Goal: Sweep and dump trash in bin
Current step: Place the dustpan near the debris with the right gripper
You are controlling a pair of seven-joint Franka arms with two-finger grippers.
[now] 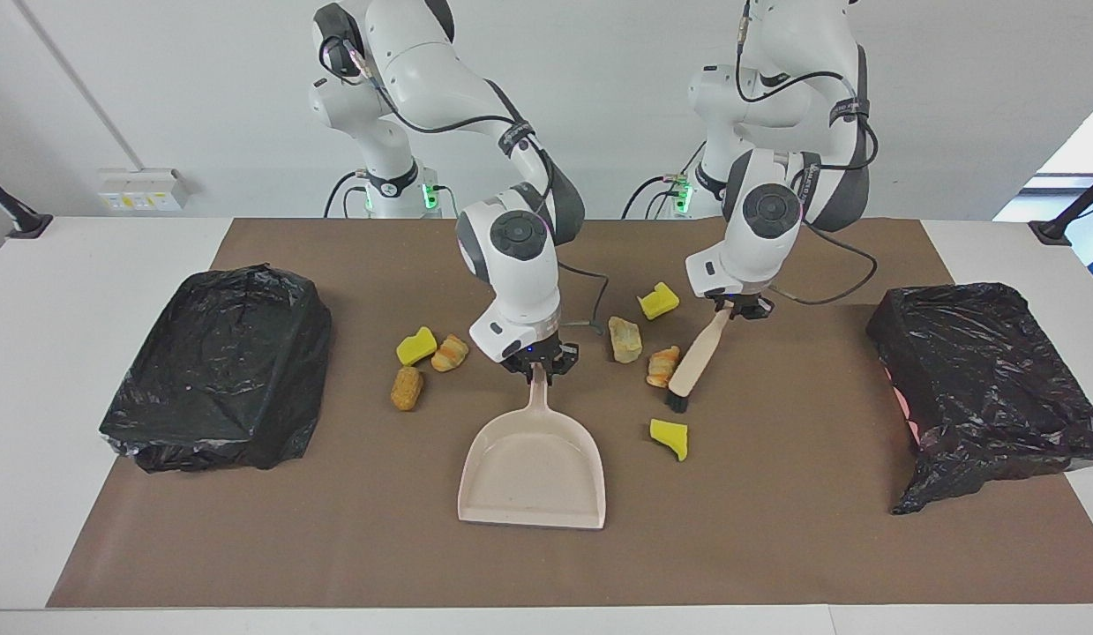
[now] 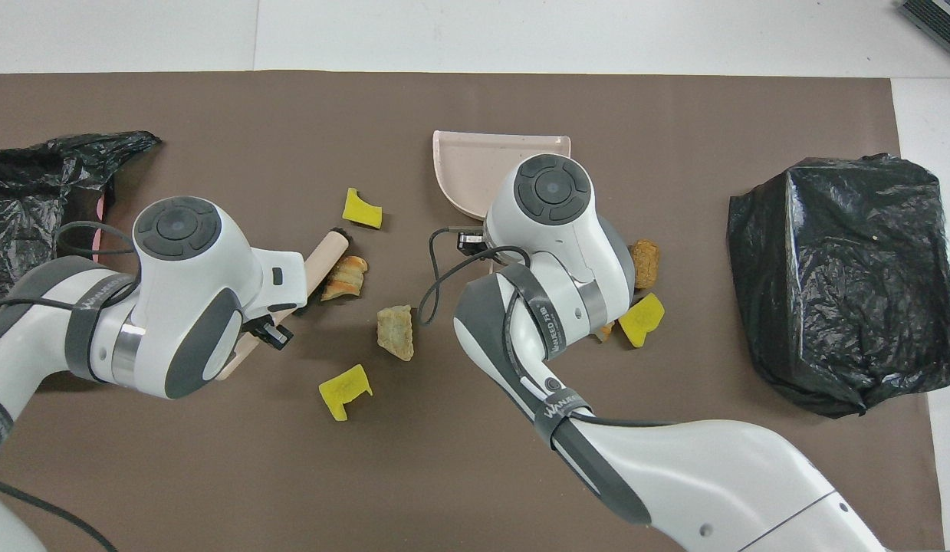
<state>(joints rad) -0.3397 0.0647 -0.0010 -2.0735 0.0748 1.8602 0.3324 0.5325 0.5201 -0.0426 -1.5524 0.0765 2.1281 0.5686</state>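
Note:
My right gripper is shut on the handle of the beige dustpan, which lies flat on the mat with its mouth away from the robots; it also shows in the overhead view. My left gripper is shut on the wooden brush, tilted with its black bristles on the mat beside a croissant piece. Near it lie a pale beige lump and two yellow foam chunks. Toward the right arm's end lie a yellow chunk, a croissant and a brown lump.
Two bins lined with black bags stand on the brown mat: one at the right arm's end, one at the left arm's end. A cable hangs from each wrist.

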